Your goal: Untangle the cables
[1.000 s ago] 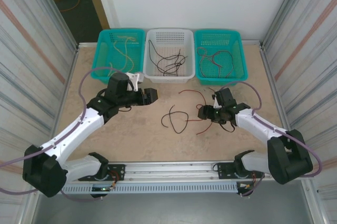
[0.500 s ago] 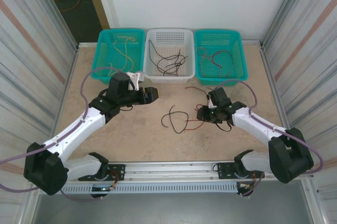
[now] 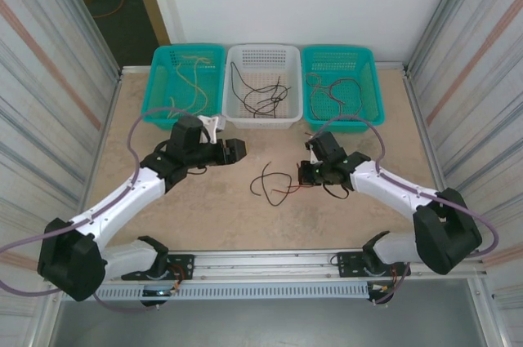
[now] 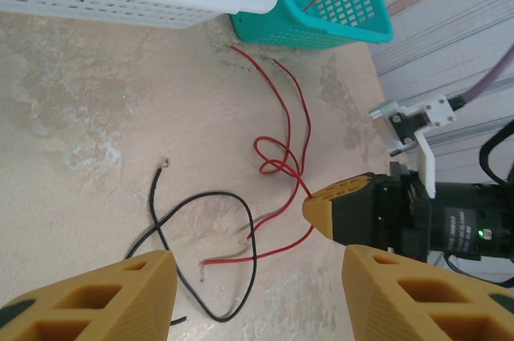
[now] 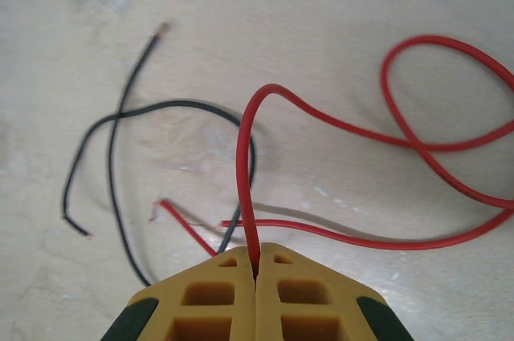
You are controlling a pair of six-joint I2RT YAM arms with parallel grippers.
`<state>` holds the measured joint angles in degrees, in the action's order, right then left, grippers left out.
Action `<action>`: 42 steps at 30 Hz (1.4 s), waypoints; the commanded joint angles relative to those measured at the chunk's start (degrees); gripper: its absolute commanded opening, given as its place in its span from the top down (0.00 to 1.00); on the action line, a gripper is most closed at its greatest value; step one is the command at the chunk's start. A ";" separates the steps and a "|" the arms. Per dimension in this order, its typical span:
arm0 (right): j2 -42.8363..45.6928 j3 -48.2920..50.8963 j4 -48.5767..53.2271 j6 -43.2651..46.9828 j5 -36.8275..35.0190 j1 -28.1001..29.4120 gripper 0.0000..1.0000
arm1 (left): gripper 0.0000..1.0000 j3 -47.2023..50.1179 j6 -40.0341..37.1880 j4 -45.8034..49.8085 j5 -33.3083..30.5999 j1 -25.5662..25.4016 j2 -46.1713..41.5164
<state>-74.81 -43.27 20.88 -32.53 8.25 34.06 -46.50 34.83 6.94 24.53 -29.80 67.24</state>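
A red cable [image 3: 288, 190] and a black cable [image 3: 265, 184] lie crossed over each other on the table's middle. My right gripper [image 3: 304, 174] is down at the tangle's right side. In the right wrist view it [image 5: 255, 265] is shut on the red cable [image 5: 241, 164], which arches up from the pads, with the black cable [image 5: 112, 164] looping behind. My left gripper [image 3: 239, 149] hovers open to the left of the tangle, holding nothing. In its wrist view the black loop [image 4: 241, 221] and red cable [image 4: 289, 100] lie beyond its jaws [image 4: 257, 293].
Three baskets line the far edge: a teal basket [image 3: 159, 77] with yellow cables [image 3: 194, 77], a white basket [image 3: 263, 121] with black cables [image 3: 261, 94], and a teal basket [image 3: 372, 77] with red cables [image 3: 335, 94]. Metal walls stand at both sides.
My right gripper slid left to the tangle and closed on the red cable, pulling its loops leftward. The left arm barely moved.
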 commanded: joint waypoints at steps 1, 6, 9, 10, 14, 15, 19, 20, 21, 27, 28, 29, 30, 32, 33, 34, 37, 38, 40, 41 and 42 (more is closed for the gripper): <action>2.75 -2.82 -3.57 -1.39 2.98 0.56 1.00 | 0.42 1.63 2.12 -7.29 3.15 -0.93 0.69; 2.69 -5.32 -8.67 -4.63 7.21 1.06 1.00 | 0.39 2.76 2.87 -11.36 3.38 -3.68 1.30; 3.06 -5.99 -11.88 -6.89 9.27 1.24 1.00 | 0.29 1.91 1.11 -10.88 3.21 -5.99 1.06; 3.21 -6.40 -12.66 -7.47 9.71 1.48 1.00 | 0.26 1.57 -0.10 -10.50 2.82 -6.99 1.05; 4.34 -9.04 -11.72 -7.72 9.01 3.09 1.00 | 0.23 -0.43 -4.27 -8.08 0.39 -10.75 2.15; 4.75 -9.56 -11.45 -7.65 8.75 3.55 1.00 | 0.23 -0.92 -4.84 -7.55 -0.10 -11.39 2.67; 6.14 -11.42 -10.46 -7.61 7.39 5.23 1.00 | 0.25 -2.34 -5.68 -7.15 -1.32 -13.08 5.43; 6.41 -11.65 -10.28 -7.44 7.02 5.44 1.00 | 0.27 -2.50 -5.78 -6.92 -1.68 -13.26 6.08; 6.80 -11.75 -10.25 -7.14 6.63 5.76 1.00 | 0.29 -3.04 -5.49 -5.89 -2.43 -13.35 7.16; 8.84 -11.67 -10.25 -6.45 6.60 5.59 1.00 | 0.35 -1.57 -3.27 -6.41 -3.56 -13.44 9.53; 9.26 -11.67 -10.33 -6.20 6.60 5.62 1.00 | 0.35 -1.04 -3.26 -6.05 -4.16 -13.44 9.42; 9.82 -11.62 -10.43 -5.92 6.43 5.61 1.00 | 0.35 -0.64 -3.28 -5.75 -4.61 -13.36 9.35; 10.43 -11.58 -10.44 -5.72 6.12 5.60 1.00 | 0.36 -0.14 -3.27 -5.73 -4.66 -13.35 9.38; 11.47 -11.88 -10.11 -5.23 5.69 5.43 1.00 | 0.36 0.82 -2.94 -6.20 -4.08 -13.35 9.52; 11.82 -12.29 -9.76 -5.01 5.48 5.36 1.00 | 0.37 1.22 -2.65 -6.48 -3.79 -13.35 9.72; 12.22 -12.68 -9.52 -4.91 5.36 5.25 1.00 | 0.37 1.58 -2.40 -6.57 -3.58 -13.35 9.96; 13.55 -13.42 -9.90 -4.86 5.02 5.34 1.00 | 0.40 2.41 -1.80 -7.09 -3.19 -13.35 10.70; 14.25 -13.42 -10.36 -4.91 5.02 5.39 1.00 | 0.41 2.60 -1.48 -7.42 -3.16 -13.35 10.97; 15.65 -13.64 -10.78 -4.91 4.85 5.53 1.00 | 0.44 2.60 -1.11 -7.18 -3.26 -13.35 11.48; 16.35 -13.92 -10.63 -4.86 4.78 5.55 1.00 | 0.44 2.57 -1.12 -6.97 -3.36 -13.35 11.54; 16.88 -14.35 -10.29 -4.78 4.68 5.57 1.00 | 0.45 2.55 -1.17 -6.94 -3.55 -13.35 11.44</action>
<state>-60.47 -54.74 10.79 -38.52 13.85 39.64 -44.27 33.01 0.19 21.37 -42.87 78.50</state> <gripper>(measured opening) 0.062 0.553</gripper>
